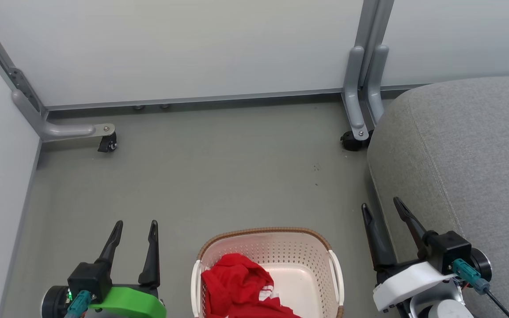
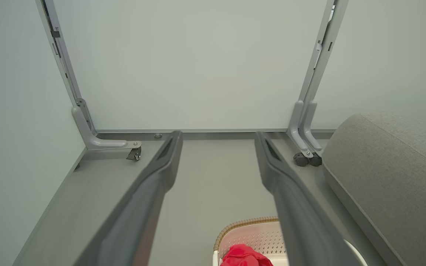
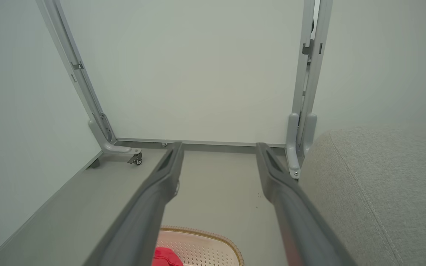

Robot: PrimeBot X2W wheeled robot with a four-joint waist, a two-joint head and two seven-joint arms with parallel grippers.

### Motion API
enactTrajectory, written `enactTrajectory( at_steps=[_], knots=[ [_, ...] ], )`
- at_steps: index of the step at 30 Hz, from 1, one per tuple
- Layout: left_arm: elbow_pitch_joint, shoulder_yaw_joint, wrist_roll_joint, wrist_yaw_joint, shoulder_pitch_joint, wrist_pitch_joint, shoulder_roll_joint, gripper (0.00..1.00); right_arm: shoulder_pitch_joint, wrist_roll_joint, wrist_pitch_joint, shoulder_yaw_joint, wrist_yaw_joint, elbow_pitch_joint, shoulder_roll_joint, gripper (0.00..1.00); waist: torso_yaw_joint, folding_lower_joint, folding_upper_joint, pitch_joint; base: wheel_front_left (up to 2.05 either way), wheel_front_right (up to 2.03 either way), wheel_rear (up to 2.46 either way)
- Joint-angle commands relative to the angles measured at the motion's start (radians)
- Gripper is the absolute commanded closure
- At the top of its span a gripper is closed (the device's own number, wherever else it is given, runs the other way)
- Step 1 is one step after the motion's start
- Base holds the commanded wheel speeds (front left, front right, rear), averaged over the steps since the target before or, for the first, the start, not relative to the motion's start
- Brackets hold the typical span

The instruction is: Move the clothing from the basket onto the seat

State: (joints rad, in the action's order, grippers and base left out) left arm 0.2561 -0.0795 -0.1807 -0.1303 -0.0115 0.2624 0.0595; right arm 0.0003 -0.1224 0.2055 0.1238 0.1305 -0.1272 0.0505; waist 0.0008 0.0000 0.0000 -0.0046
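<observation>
Hovering with both pincers spread and empty, I judge my left pincer (image 1: 136, 223) nearer than my right pincer (image 1: 380, 203) to the clothing (image 1: 237, 282), heaped at the left of the basket (image 1: 263, 230) between them, the seat (image 1: 466, 145) lying rightward.

The clothing (image 1: 237, 282) is bright red with white stripes, the basket (image 1: 298, 254) cream-white, dotted with holes under a brown woven rim, the seat (image 1: 471, 154) grey woven fabric, the floor (image 1: 214, 176) dull grey-green.

Left tool (image 1: 136, 223) — green wrist shell (image 1: 126, 304); right tool (image 1: 380, 203) — white shell (image 1: 407, 278), teal cable plugs (image 1: 465, 270).
</observation>
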Motion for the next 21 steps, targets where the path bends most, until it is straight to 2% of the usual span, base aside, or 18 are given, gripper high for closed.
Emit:
enactTrajectory(
  at_steps=[1, 15, 19, 21],
  knots=[
    [-0.001, 0.005, 0.006, -0.001, 0.01, 0.004, 0.001, 0.0, 0.007, -0.003, 0.004, -0.001, 0.0, -0.002, 0.001, 0.0, -0.001, 0.0, 0.0, 0.0, 0.0, 0.0, 0.0],
    [-0.002, 0.006, 0.026, -0.001, 0.001, 0.004, -0.002, 0.0, -0.005, -0.007, 0.006, -0.001, 0.0, -0.002, 0.001, 0.0, -0.015, 0.0, 0.0, 0.012, 0.0, 0.0, 0.0],
    [0.029, -0.099, 0.025, -0.001, -0.067, 0.004, -0.002, 0.0, -0.031, 0.001, 0.001, -0.009, 0.0, 0.02, 0.001, 0.0, -0.03, 0.0, 0.0, 0.061, 0.0, 0.0, 0.0],
    [0.071, -0.188, 0.019, -0.001, -0.125, 0.003, 0.001, 0.0, -0.056, 0.005, 0.001, -0.006, 0.0, 0.034, 0.001, 0.0, -0.044, 0.0, 0.0, 0.112, 0.0, 0.0, 0.0]
  ],
)
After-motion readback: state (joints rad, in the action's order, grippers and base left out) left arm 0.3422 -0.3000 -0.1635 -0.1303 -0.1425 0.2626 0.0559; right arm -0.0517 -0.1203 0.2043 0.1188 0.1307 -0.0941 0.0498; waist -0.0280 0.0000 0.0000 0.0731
